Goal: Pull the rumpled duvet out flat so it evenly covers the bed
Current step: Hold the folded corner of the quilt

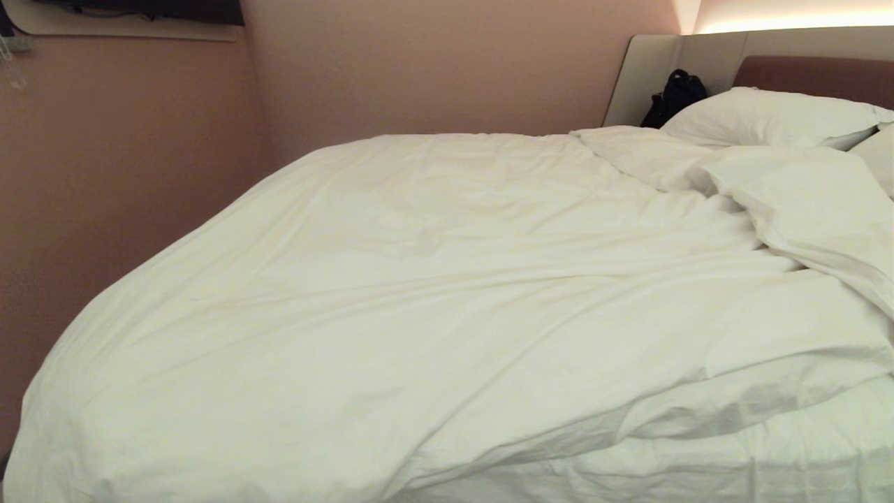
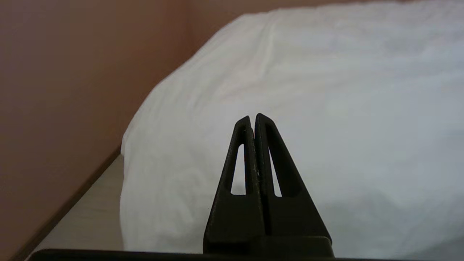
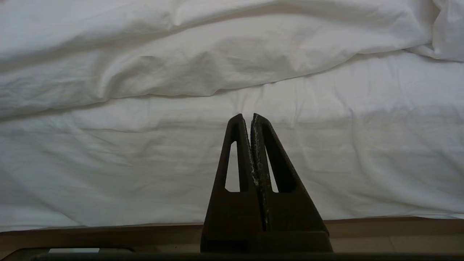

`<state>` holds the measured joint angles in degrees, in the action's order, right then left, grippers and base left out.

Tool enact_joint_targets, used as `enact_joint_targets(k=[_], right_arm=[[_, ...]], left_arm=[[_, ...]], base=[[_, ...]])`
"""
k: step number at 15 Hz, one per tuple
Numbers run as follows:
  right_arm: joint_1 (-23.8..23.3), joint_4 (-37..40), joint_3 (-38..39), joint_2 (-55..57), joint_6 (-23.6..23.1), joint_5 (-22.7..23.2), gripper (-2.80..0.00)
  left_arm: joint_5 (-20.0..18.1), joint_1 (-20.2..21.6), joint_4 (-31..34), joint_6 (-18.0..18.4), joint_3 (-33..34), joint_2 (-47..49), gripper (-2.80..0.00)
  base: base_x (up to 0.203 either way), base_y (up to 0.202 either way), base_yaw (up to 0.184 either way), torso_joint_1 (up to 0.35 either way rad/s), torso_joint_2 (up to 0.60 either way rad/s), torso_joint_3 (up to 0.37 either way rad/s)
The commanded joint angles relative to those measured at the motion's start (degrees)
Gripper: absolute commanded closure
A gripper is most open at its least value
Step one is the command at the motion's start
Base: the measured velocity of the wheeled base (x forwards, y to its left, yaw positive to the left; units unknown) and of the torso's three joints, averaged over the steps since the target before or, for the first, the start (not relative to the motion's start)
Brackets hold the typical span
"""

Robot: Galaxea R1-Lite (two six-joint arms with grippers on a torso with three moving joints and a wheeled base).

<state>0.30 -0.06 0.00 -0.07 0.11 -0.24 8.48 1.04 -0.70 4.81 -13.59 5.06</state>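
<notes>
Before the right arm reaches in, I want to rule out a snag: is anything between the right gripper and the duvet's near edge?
Nothing visible. The shut right gripper points at the bare sheeted side of the bed, with the duvet edge just beyond and open space between.

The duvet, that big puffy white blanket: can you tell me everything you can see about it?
The duvet is a big, thick, plain white quilt that looks like soft cotton, with long shallow creases. It lies across most of the bed, hanging over the corner near the pink wall. Near the pillow its top is bunched and folded back. On the robot's right its near edge sits pulled up, leaving the sheet bare. Neither the left gripper nor the right gripper touches it.
</notes>
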Motion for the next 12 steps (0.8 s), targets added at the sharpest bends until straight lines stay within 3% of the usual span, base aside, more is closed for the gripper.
enact_joint_targets(k=[1,4,12], right_arm=[[0.05,-0.03,0.00,0.07,-0.02,-0.02,0.00],[0.05,-0.03,0.00,0.07,-0.02,-0.02,0.00],[0.05,-0.03,0.00,0.07,-0.02,-0.02,0.00]], left_arm=[[-0.23,-0.07,0.67,1.21,4.40,-4.97,0.00],[-3.40,-0.07,0.70,0.65,6.52,-5.02,0.00],[-6.89,-0.16,0.69,-6.91,13.59,-4.98,0.00]], base=[[0.000,0.000,0.000,0.000,0.00,0.000],[0.000,0.000,0.000,0.000,0.00,0.000],[0.000,0.000,0.000,0.000,0.00,0.000]])
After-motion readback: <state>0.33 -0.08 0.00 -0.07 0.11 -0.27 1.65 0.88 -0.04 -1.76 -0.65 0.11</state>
